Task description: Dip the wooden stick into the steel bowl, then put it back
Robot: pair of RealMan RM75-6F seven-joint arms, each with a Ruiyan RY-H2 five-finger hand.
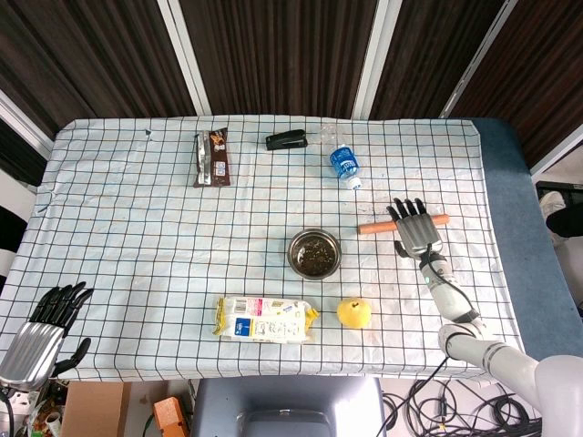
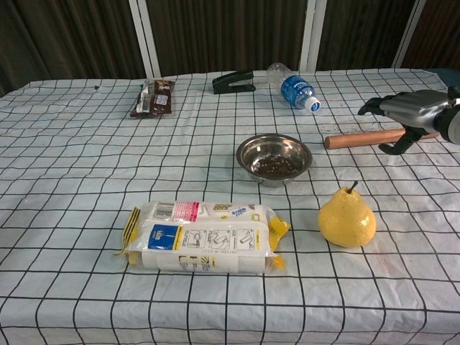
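The wooden stick [image 1: 375, 227] [image 2: 358, 139] lies flat on the checked tablecloth, right of the steel bowl [image 1: 314, 253] [image 2: 274, 157]. The bowl holds dark bits at its bottom. My right hand [image 1: 417, 228] [image 2: 407, 115] hovers palm-down over the stick's right half with its fingers spread, and it holds nothing. In the chest view its fingers reach over the stick and the thumb hangs in front of it. My left hand [image 1: 44, 330] hangs off the table's near left corner, fingers apart and empty; only the head view shows it.
A yellow pear [image 1: 354, 312] [image 2: 347, 218] and a plastic-wrapped pack of white rolls lie near the front edge. At the back are a water bottle [image 1: 343, 160] [image 2: 293, 88], a black stapler [image 1: 286, 139] [image 2: 233, 80] and a brown wrapper [image 1: 211, 157] [image 2: 153, 98].
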